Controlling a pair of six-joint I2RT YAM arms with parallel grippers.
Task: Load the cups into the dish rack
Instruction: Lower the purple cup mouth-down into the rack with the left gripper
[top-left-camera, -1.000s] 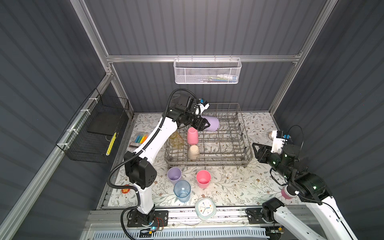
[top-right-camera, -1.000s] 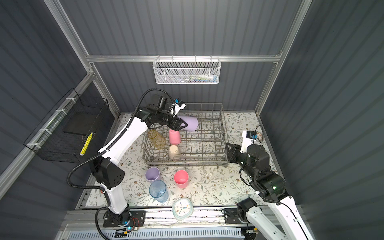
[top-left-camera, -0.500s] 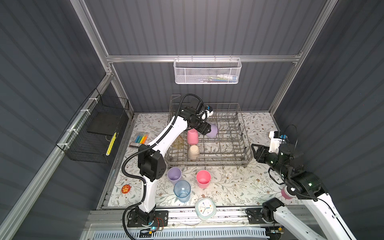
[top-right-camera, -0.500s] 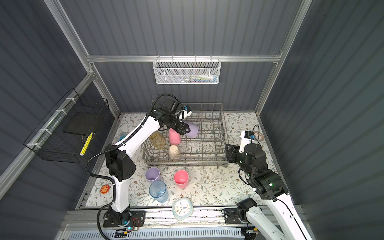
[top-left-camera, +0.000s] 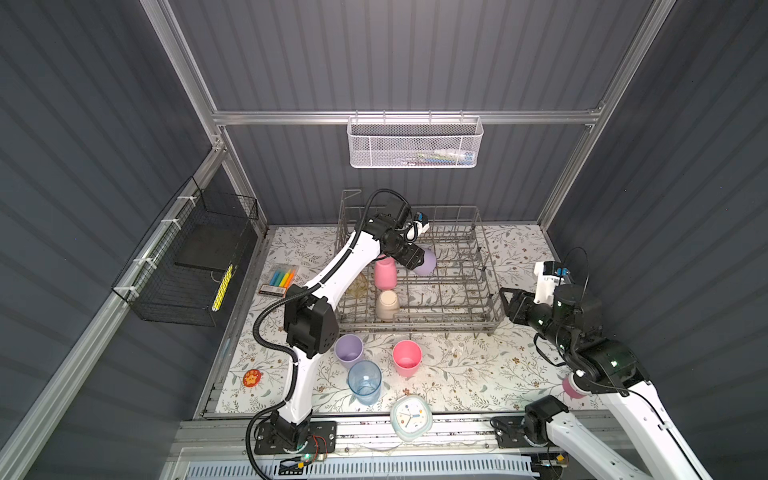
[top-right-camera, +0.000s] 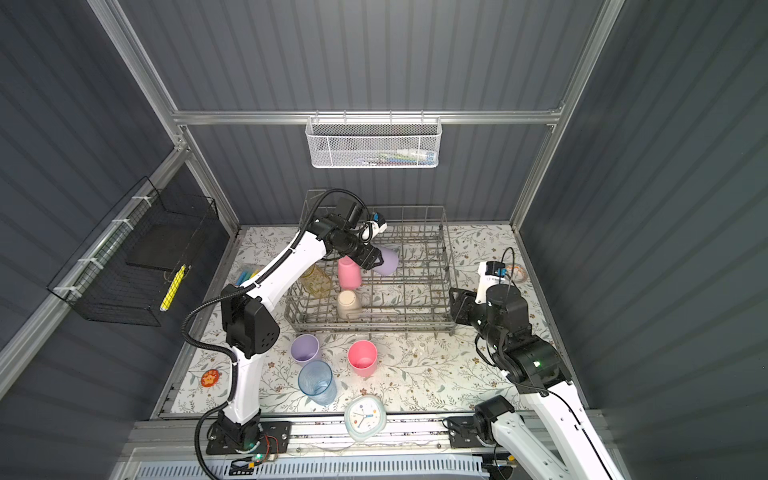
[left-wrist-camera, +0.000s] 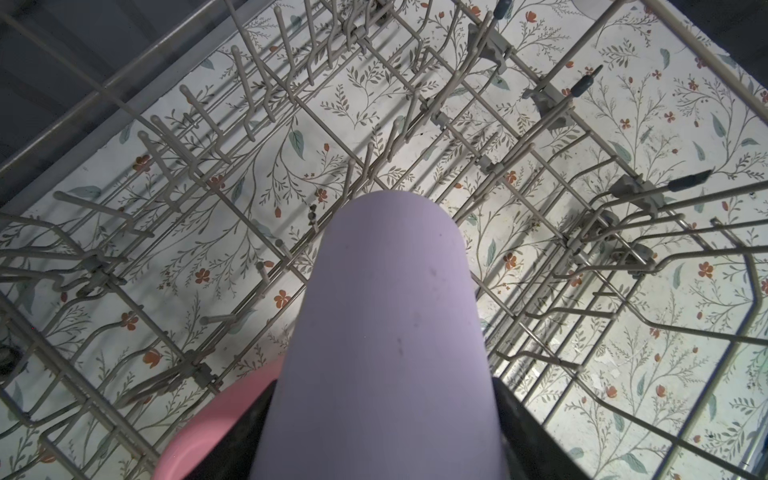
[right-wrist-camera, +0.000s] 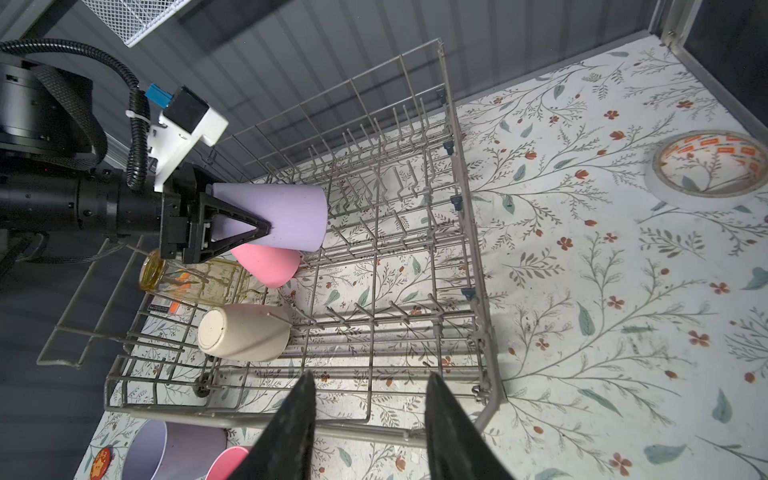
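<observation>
left pincer: clamped on the lilac cup, tilted over the dish rack
right pincer: spread apart, nothing in it

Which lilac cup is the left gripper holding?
The tilted lilac cup over the dish rack, clamped by the left gripper; the other lilac cup stands upright on the table before the rack.
</observation>
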